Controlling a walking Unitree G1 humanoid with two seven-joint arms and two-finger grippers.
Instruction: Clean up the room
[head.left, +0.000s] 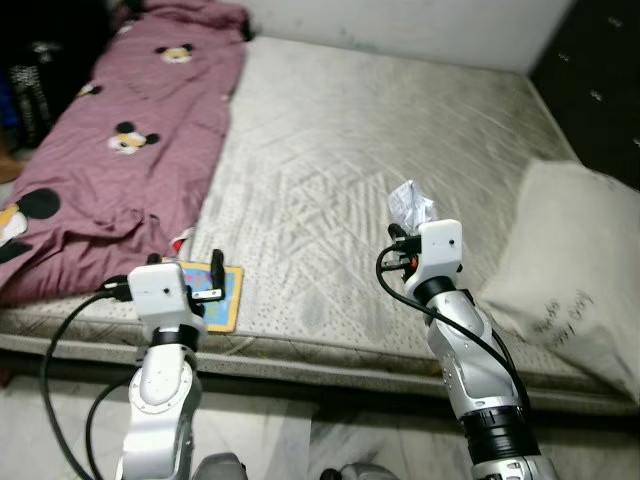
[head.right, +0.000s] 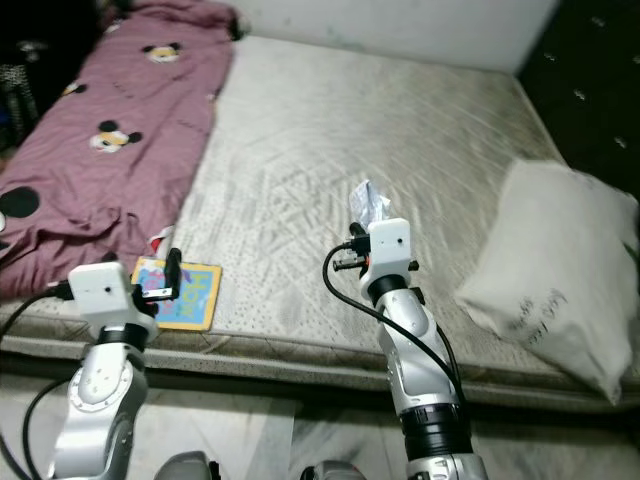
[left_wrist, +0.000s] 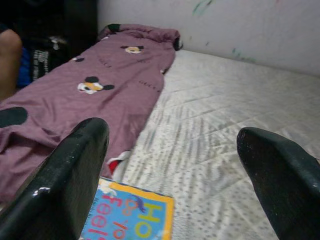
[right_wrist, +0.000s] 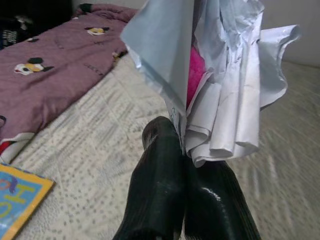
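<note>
My right tool is closed tight on a wad of crumpled paper, white with a bit of pink showing inside, and I hold it up above the middle of the bed, clear of the mattress. My left tool is wide open with nothing in it, its 2 fingers spread over the near edge of the bed, hovering well above a colourful children's book that lies flat near the mattress corner. A purple blanket with cartoon mice is rumpled along the left side of the bed, its edge just beside the book, and something small and red-and-white peeks out between them; I cannot tell what it is. A white pillow sits on the right side, well apart from both tools. I judge I am in the gathering step: 1 piece of litter is picked up, the book is not yet taken. Next I would either lower the left tool so 1 finger slips under the book's edge and pinch it, which is tricky since it lies flat on soft bedding, or carry the paper off to a bin, keeping the grip firm because loose folds could slip.
</note>
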